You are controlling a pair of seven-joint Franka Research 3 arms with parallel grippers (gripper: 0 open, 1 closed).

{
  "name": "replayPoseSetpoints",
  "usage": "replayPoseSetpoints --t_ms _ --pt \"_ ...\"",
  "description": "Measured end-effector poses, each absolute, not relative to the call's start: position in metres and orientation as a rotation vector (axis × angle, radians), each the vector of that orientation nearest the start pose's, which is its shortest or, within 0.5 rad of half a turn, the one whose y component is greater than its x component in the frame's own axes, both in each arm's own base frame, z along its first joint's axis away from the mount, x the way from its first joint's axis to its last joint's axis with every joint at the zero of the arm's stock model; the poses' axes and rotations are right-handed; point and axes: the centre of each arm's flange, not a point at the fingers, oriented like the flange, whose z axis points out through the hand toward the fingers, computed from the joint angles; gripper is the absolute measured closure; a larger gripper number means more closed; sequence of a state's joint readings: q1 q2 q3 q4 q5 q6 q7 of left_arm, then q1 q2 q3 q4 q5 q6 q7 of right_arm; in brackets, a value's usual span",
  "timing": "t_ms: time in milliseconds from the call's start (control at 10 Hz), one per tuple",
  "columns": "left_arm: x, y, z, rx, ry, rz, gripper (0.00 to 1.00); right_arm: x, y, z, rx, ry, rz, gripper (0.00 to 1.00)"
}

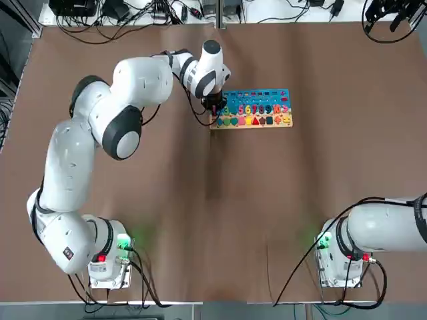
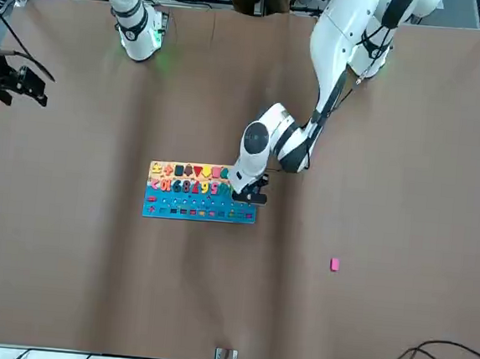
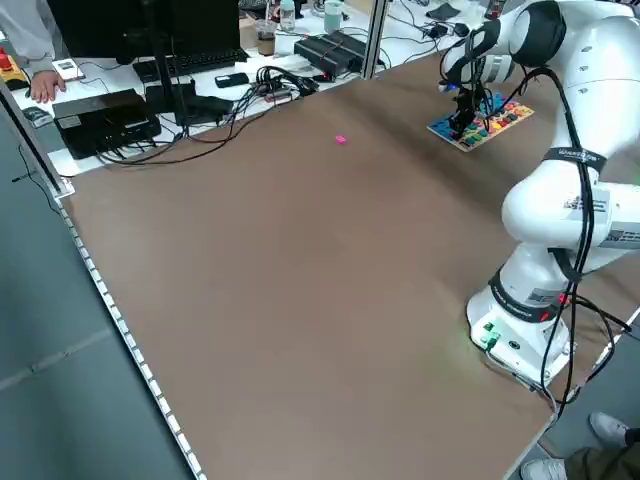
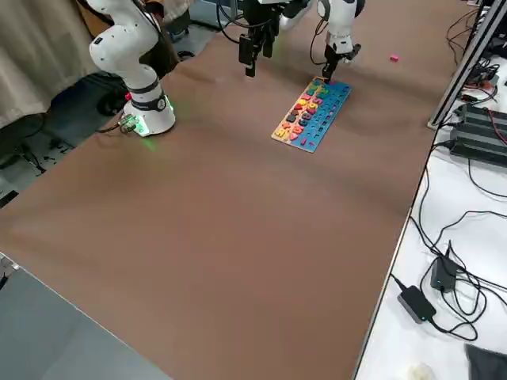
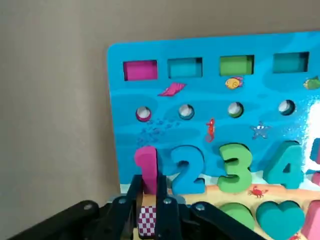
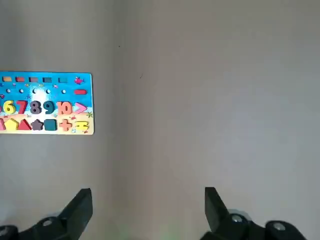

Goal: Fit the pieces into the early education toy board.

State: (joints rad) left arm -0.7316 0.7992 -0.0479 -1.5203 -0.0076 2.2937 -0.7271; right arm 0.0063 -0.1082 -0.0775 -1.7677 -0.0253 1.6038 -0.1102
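Observation:
The early education toy board (image 1: pixel 267 97) lies flat at the far middle of the table, blue with a pale near edge, also visible from the front (image 2: pixel 195 212). My left gripper (image 5: pixel 147 197) points down over the board's left end (image 1: pixel 215 107) and is shut on a pink "1"-shaped piece (image 5: pixel 146 167). That piece stands right beside the blue 2 (image 5: pixel 186 170). I cannot tell whether it is seated in its slot. Another small pink piece (image 2: pixel 334 264) lies loose on the table far from the board. My right gripper (image 6: pixel 148 205) hangs open and empty, high at the table's far right corner (image 1: pixel 393 17).
The board's other numbers and shapes fill their slots (image 6: pixel 45 107). Cables, boxes and a monitor line the bench beyond the table (image 3: pixel 200 90), where a person's hand (image 3: pixel 45 85) rests. Brown table surface (image 1: pixel 233 213) stretches between the arm bases.

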Motion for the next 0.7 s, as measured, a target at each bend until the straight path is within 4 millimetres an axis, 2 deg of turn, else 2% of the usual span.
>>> replayPoseSetpoints --t_ms 700 --pt "0.5052 -0.4939 0.1833 -3.152 0.055 0.075 0.83 0.5184 -0.0415 0.5917 -3.151 -0.065 0.092 0.01"
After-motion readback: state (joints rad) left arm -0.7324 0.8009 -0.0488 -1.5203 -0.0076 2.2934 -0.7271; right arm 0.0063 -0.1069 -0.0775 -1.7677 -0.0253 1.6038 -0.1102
